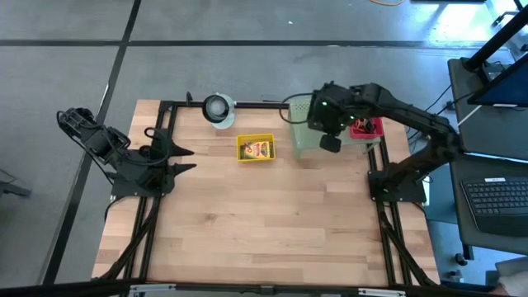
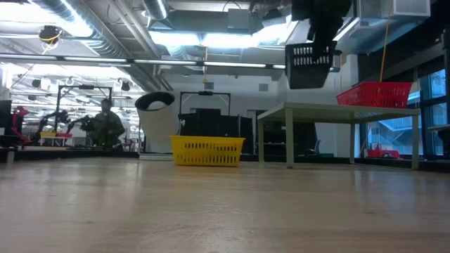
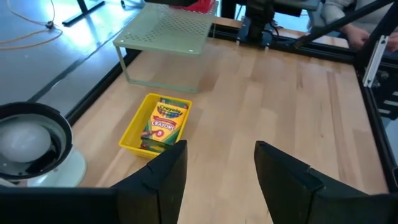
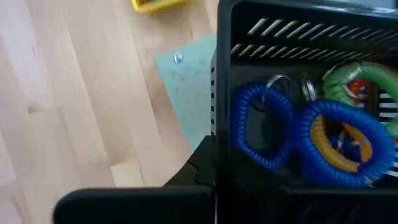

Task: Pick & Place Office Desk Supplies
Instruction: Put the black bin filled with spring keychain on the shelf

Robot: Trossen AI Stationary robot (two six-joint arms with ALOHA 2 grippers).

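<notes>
Nearest the left arm, at the left edge of the pale wooden desk (image 1: pixel 264 223), the left pincer (image 1: pixel 186 160) is held high over the wood with its two dark fingers spread and nothing between them. Just beyond it, in the left wrist view, a round white-and-grey roll-like object (image 3: pixel 28 146) is seen standing by the desk's rim. A small yellow plastic tray (image 1: pixel 256 148) is set on the wood a little farther in, and a flat yellow-and-green crayon box (image 3: pixel 164 121) is seen lying inside it. Past the tray, a large pale green perforated stand (image 3: pixel 169 30) is seen standing on the desk, with a small red mesh basket (image 1: pixel 367 128) standing on top of it.

Over the stand, the right pincer (image 1: pixel 330 142) is held up in the air, pressed onto the wall of a small black slotted plastic basket (image 2: pixel 309 65), which is carried clear of the desk. Inside that basket, two blue coiled loops (image 4: pixel 261 134), a green coiled loop (image 4: pixel 357 78) and an orange coiled loop (image 4: pixel 336 146) are seen lying together, touching one another.
</notes>
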